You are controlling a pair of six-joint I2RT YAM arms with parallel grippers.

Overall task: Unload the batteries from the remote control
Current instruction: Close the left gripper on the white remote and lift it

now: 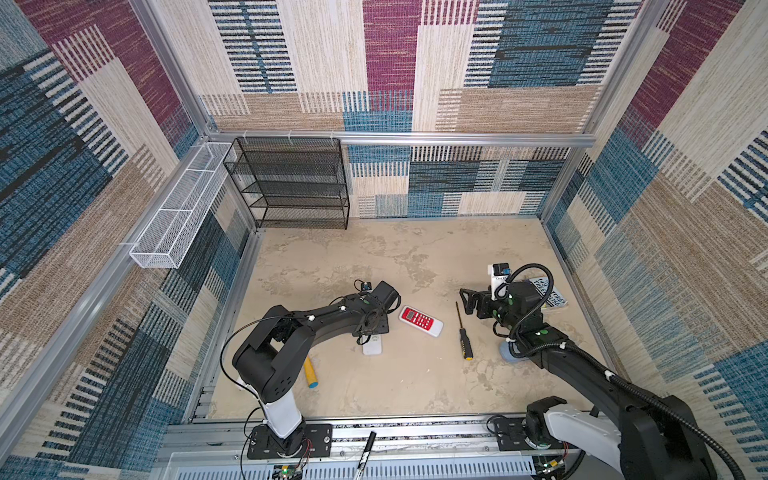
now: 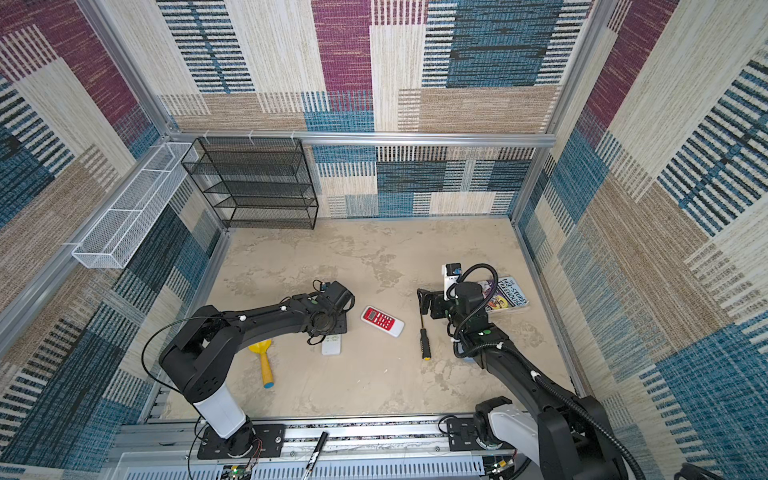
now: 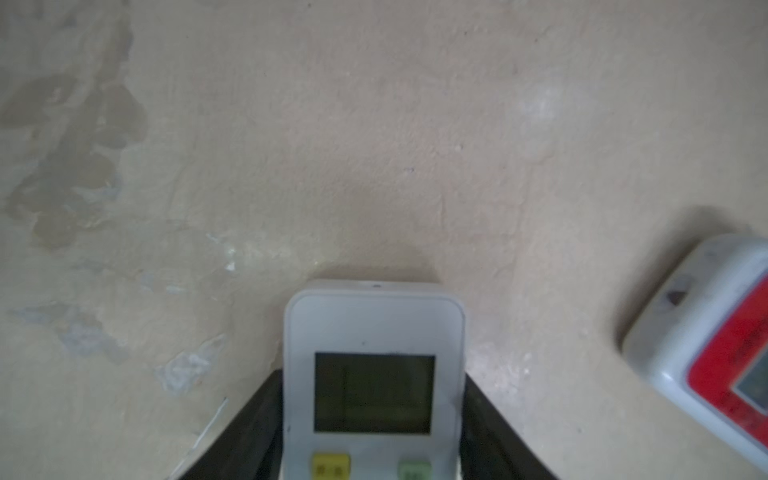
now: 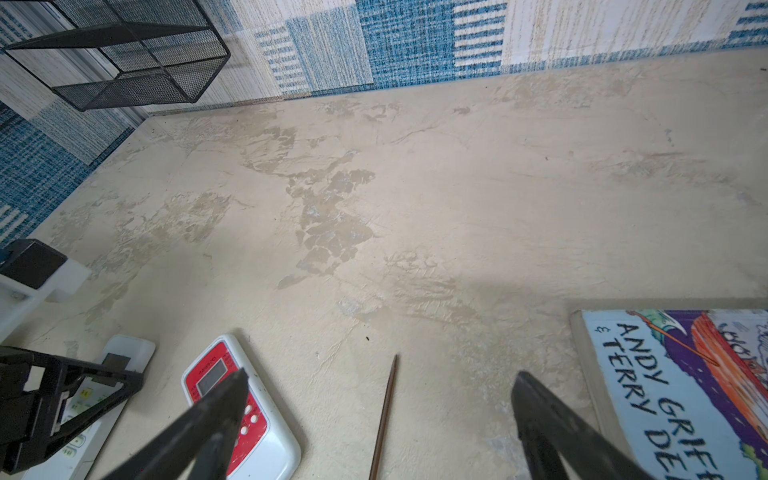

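Left gripper: fingers sat against both long sides of the white remote, gripping it near its screen end as it lay face up on the table.
Right gripper: jaws spread wide and empty, poised above the tip of the screwdriver.
Batteries: none in sight; judged to be inside the remotes, behind covers on undersides no view showed.
Step in hand: securing the white remote, the opening move of the unloading, with nothing yet removed.
Next move: likely a lift and a turn-over to bring the battery cover up, the idle right gripper then free to work it; a firm, square hold would be needed, since a smooth plastic shell could slip or twist.
Nearest neighbour: the red remote lay just beside the held one, apart from it, angled between the two arms.
Other clutter: a yellow toy shovel lay by the left arm, a book behind the right wrist.
Open room: bare table stretched toward the back wall, offering space to set things down.
Edges: the black mesh shelf and white wire basket hung close together in the far left corner.
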